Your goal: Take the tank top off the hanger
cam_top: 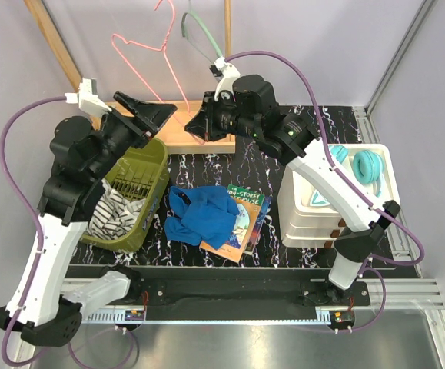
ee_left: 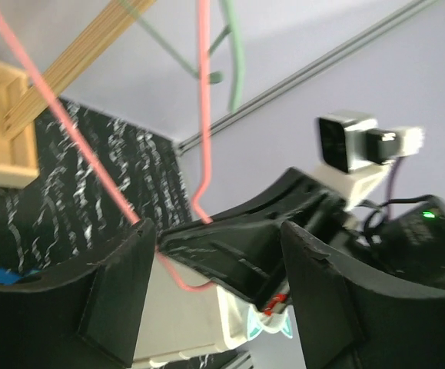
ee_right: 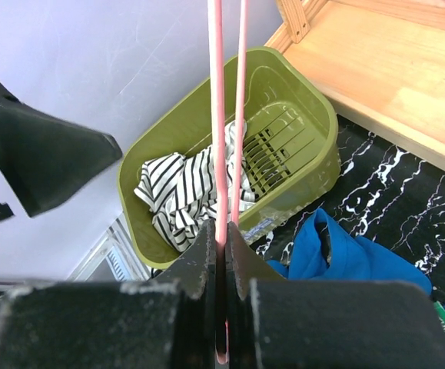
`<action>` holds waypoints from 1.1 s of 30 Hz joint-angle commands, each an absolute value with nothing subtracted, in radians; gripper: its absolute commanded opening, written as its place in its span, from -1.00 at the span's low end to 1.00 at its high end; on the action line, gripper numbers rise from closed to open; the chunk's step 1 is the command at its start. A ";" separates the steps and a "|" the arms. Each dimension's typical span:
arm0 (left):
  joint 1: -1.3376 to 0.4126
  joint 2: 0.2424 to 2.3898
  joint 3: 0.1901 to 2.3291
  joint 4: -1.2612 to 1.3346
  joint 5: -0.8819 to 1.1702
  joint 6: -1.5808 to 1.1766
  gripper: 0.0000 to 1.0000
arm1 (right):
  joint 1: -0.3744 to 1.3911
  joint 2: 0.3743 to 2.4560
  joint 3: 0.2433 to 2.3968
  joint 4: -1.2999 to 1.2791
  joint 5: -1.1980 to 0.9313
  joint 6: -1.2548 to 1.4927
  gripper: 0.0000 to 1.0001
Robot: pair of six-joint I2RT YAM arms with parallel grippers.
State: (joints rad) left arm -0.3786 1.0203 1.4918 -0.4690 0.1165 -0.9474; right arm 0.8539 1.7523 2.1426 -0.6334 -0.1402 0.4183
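Evidently, the tank top is lying crumpled on the surface, just beside the basket and overlapping a book. No part of it is hanging on any wire, so the removal is looking done. What is being handled now, by my reading, is the release of the bare pink hanger.

Doing that well is asking for a gentle let-go. The holding arm should be easing its grip before it draws back, so the wire is not yanked or set swinging. The other arm should be backing away along a line that is not hooking the wire. Neither should be dipping toward the cloth below and dragging it.

Farther back, the right fingers are pressing together on the lower wire of the pink hanger, clamping it. The left fingers are standing well apart and gripping nothing. The pink wire is running down between them in the left wrist view. Whether it is brushing one tip, I cannot tell.

Beyond both, a green hanger is hanging bare.
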 commanded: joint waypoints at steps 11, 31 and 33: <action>-0.382 1.221 1.632 -0.350 0.233 -0.948 -0.03 | 0.854 1.744 2.163 -0.601 -0.219 0.416 -1.00; -0.190 1.514 1.932 -0.279 0.287 -1.224 -1.00 | 0.853 1.416 1.881 -0.667 0.024 0.362 0.85; -0.169 1.597 2.005 -0.299 0.298 -1.235 -1.00 | 0.853 1.346 1.844 -0.684 0.086 0.356 0.89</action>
